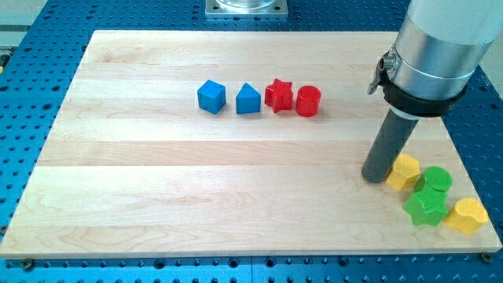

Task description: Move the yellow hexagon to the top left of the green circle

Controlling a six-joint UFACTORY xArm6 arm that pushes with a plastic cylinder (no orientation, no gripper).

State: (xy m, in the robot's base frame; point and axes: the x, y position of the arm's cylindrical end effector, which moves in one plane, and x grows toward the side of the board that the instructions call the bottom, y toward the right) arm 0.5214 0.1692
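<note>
My tip point(377, 178) rests on the counter point(196, 196), touching the yellow hexagon point(404, 171) from its 9 o'clock; I carry no pincer, only this rod. The hexagon sits just at 10 o'clock of the green circle point(435, 180), near the green star point(426, 207)

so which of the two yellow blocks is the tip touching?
The yellow block nearer the view's left, beside the green circle: my tip sits against its left side. The other yellow block lies apart, at the view's bottom right.
</note>
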